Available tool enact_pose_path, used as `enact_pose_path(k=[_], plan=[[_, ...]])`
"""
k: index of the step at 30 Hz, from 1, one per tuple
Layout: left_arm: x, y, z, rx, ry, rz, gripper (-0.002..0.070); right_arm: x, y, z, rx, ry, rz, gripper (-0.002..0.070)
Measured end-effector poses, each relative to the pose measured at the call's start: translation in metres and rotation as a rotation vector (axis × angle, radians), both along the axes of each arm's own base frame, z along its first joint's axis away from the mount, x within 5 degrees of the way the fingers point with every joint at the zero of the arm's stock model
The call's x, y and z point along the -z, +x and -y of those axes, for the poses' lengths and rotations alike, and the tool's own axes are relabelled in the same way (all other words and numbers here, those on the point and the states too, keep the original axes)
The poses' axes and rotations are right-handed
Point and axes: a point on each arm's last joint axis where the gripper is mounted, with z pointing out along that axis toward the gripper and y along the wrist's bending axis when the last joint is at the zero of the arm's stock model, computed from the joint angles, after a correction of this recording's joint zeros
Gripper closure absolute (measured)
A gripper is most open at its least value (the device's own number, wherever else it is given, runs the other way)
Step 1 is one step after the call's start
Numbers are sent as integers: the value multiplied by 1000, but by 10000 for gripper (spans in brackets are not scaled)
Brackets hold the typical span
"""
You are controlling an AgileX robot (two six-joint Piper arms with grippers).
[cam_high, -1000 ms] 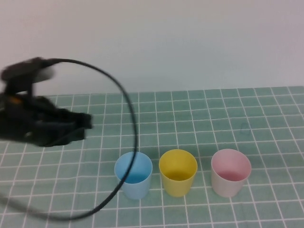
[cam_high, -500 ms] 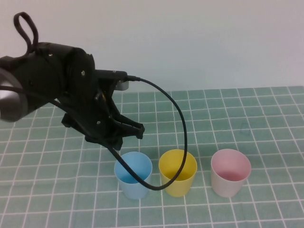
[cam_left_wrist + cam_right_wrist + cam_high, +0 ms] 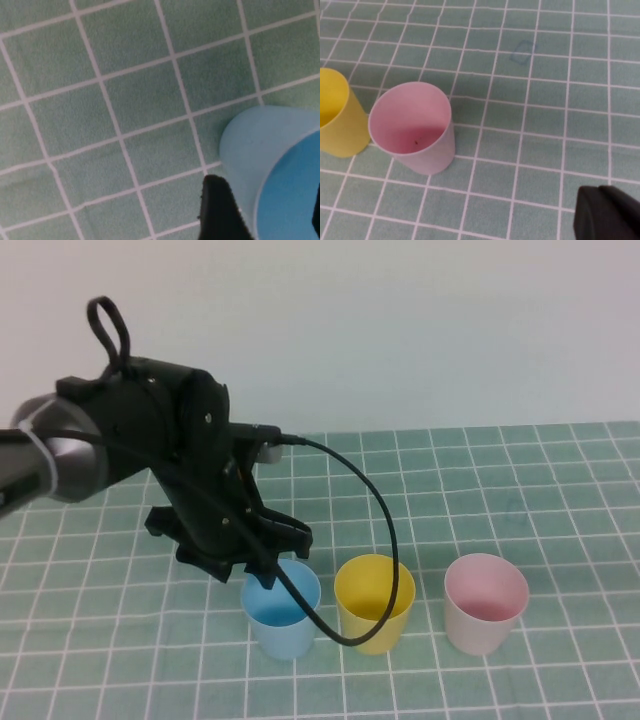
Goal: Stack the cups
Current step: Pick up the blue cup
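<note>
Green grid mat (image 3: 500, 490); left tool (image 3: 262, 552) wide above pale-blue cup (image 3: 282, 608); right tool (image 3: 605, 212) indeterminate.

**Three cups in a row, left end effector over the leftmost**

On the tabletop (image 3: 560, 470), three upright cups stand side by side, apart: left cup (image 3: 281, 608), middle cup (image 3: 374, 603), right cup (image 3: 486, 602). The left end effector (image 3: 252, 558) hangs over the left cup's rear-left rim. The right end effector (image 3: 607, 215) sits right of the right cup.
</note>
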Motion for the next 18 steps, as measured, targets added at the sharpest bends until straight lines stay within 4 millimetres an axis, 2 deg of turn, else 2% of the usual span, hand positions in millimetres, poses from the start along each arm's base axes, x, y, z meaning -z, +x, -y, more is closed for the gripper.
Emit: enact_pose_path(k=[4, 7, 12, 16, 18], plan=[[14, 4, 2, -8, 21, -27, 356, 0, 0, 0, 1, 0, 2, 678], [21, 7, 3, -6, 27, -31, 438, 1, 0, 0, 2, 0, 2, 678], [24, 10, 2, 10, 54, -14, 661, 5, 0, 1, 14, 5, 9, 678], [16, 12, -5, 29, 146, -16, 676, 7, 0, 0, 22, 29, 9, 678], [4, 15, -8, 32, 191, -3, 676, 7, 0, -1, 24, 39, 8, 678]])
